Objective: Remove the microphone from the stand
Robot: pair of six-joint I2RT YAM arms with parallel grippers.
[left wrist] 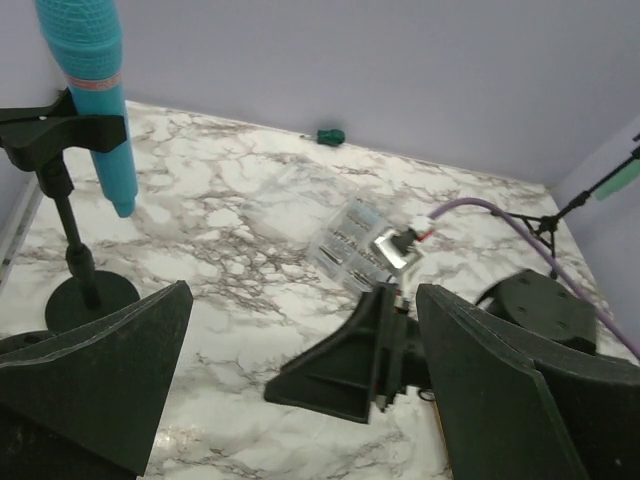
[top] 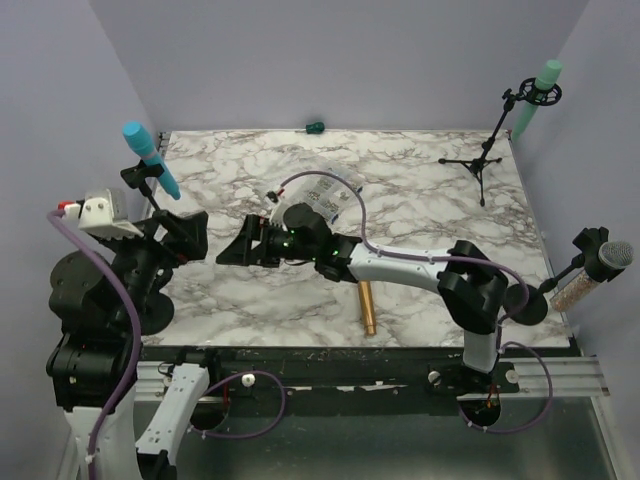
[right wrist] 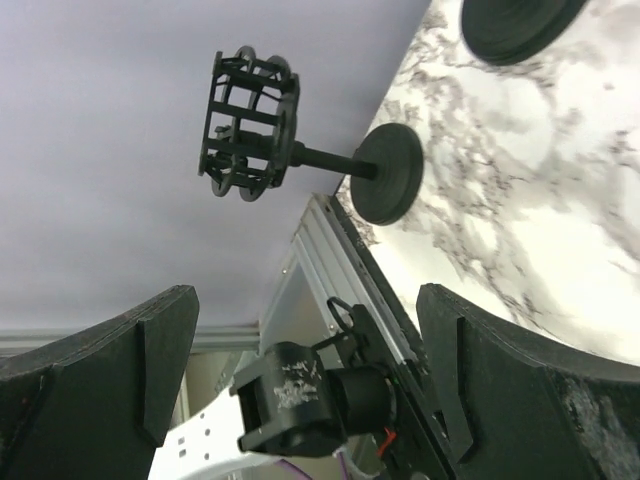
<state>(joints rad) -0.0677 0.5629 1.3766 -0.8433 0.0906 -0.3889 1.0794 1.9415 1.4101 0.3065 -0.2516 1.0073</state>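
Blue microphone (top: 152, 158) clipped in black stand (left wrist: 66, 215) at left rear of desk (top: 420, 200), head up, body slightly tilted through the clip; round base of stand on marble top. Left claw (top: 180, 235) just beside stand, spread wide, gripping nothing, clear of microphone. Right claw (top: 248, 247) at mid-desk, pointed left toward left claw, likewise spread wide and gripping nothing. Clear plastic compartment box lying behind right claw, lid open; small parts visible inside. Gold cylinder (top: 368, 308) flat near front edge. Green microphone (top: 543, 85) in mount on tripod (top: 484, 160), far right corner. Grey-headed microphone (top: 603, 262) at right edge. Black cage mount (right wrist: 248, 125) on round-base post, seen from right wrist, near desk edge.
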